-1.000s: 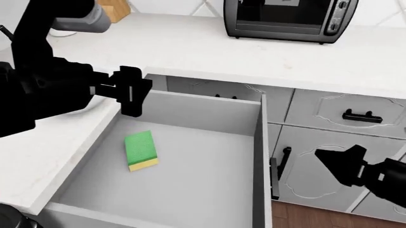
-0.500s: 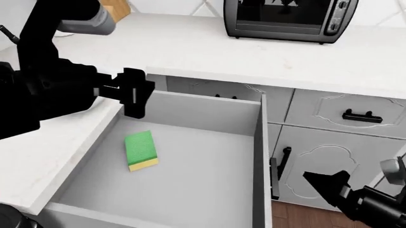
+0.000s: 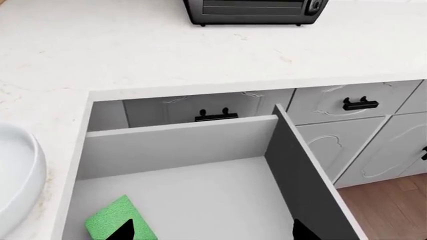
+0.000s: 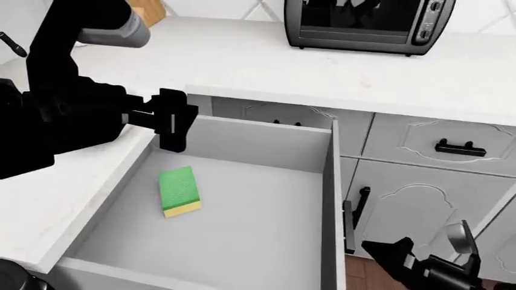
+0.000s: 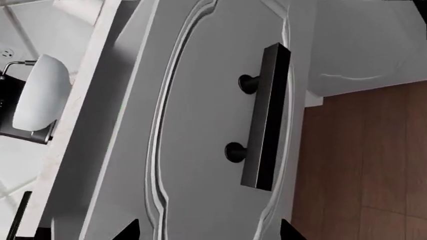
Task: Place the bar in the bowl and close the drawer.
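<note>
The left gripper (image 4: 171, 119) hangs over the back left corner of the drawer (image 4: 241, 235). Its two fingers are spread wide and there is nothing between them. In its wrist view the tips frame the inside of the drawer, but it hangs nearly still, so I judge its part is done. The right gripper (image 4: 391, 251) is low, in front of the drawer and to its right side, also spread and empty. Its camera looks straight at the moulded drawer front (image 5: 193, 125) and the black handle (image 5: 263, 117) without touching them. I think it is already moving in to push the drawer shut.

The drawer is pulled far out. Inside I see only a green sponge (image 4: 178, 191) with a yellow underside, lying flat near the left wall. I cannot find the bar in any view, so it may be hidden by the left arm or lie outside the pictures. The bowl (image 3: 17, 175) stands on the counter just beside the left wall of the drawer. As far as its inside shows it is empty, but I judge the first step of the task is done and only closing the drawer remains.

The white marbled counter (image 4: 266, 66) runs behind the drawer and along its left side. A black toaster oven (image 4: 367, 24) stands on it, well behind the drawer. To the right of the drawer are more pale grey cabinet fronts (image 4: 419, 139) with black handles. Below them is a brown wooden floor (image 5: 360, 165).
</note>
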### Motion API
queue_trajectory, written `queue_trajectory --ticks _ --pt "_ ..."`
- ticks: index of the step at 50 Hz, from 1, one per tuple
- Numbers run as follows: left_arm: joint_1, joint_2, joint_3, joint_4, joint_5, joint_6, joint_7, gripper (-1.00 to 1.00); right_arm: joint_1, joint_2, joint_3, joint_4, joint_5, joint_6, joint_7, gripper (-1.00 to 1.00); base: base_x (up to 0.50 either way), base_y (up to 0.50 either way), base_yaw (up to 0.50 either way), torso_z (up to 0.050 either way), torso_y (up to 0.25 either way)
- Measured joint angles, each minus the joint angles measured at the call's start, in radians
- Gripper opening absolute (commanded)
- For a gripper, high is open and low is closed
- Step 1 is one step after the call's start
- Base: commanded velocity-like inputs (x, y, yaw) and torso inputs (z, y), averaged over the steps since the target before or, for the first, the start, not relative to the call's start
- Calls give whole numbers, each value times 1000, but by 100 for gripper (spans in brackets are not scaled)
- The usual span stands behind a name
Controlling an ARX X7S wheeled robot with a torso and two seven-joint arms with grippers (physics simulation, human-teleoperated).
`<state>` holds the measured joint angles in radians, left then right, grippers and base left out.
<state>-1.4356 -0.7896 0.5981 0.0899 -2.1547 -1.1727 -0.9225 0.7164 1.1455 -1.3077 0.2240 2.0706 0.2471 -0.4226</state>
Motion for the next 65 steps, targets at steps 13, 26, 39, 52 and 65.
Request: queue_trajectory --ticks 13,26,39,52,65 --pt "1 0 5 0 5 3 5 100 1 -94 -22 108 -17 54 -102 100 0 0 0 0 0" --pt "-2 0 13 0 4 6 5 100 7 -155 -28 172 -36 81 -176 100 0 0 0 0 0" --pt "-3 1 20 -1 6 8 7 100 28 -223 -35 269 -83 114 -288 100 0 0 0 0 0" --pt "-2 1 25 -2 11 11 13 100 53 -310 -57 363 -127 163 -436 100 0 0 0 0 1" --pt "-2 1 31 -3 15 13 17 100 59 -363 -66 392 -96 203 -449 100 0 0 0 0 0"
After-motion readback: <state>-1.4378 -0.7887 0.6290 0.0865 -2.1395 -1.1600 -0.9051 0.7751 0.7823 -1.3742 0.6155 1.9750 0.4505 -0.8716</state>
